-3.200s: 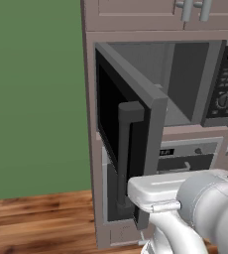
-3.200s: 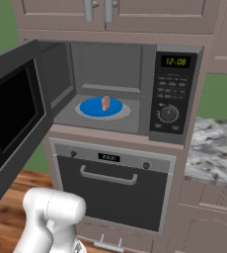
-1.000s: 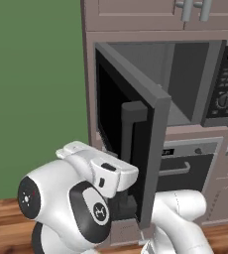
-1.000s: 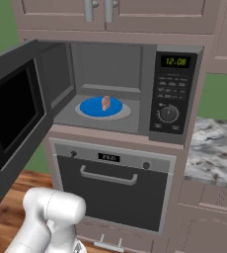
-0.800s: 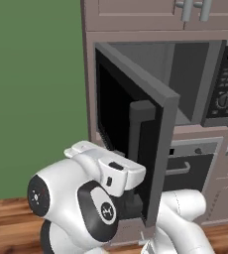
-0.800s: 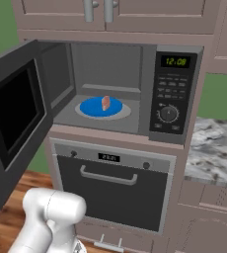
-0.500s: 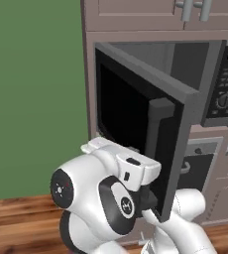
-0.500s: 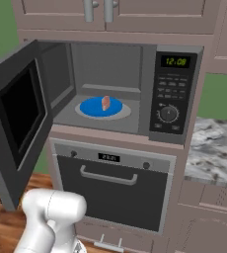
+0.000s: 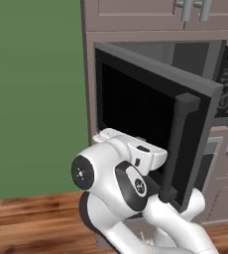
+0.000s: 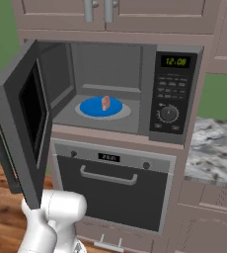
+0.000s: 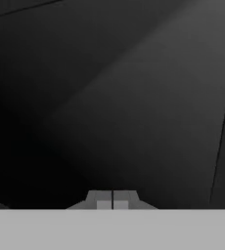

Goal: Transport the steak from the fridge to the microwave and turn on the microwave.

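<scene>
The steak [image 10: 106, 103] lies on a blue plate [image 10: 98, 107] inside the microwave [image 10: 176, 94], which shows green digits and a round knob. The microwave door [image 10: 20, 118] stands partly open, swung out to the left. In the left base view my arm's hand sits low against the black window of the door [image 9: 136, 116], left of the dark vertical handle [image 9: 177, 144]. My gripper [image 11: 112, 203] is shut with nothing between its tips, close up to the dark glass. The fridge is out of view.
A dark oven [image 10: 110, 192] with a curved horizontal handle sits right under the microwave. Cabinet doors [image 10: 100, 12] hang above it. A marble counter [image 10: 214, 153] runs to the right. A green wall [image 9: 34, 99] and wooden floor [image 9: 31, 223] lie to the left.
The microwave door has swung further toward shut, and my arm has moved right and forward with it. The steak and plate have not moved.
</scene>
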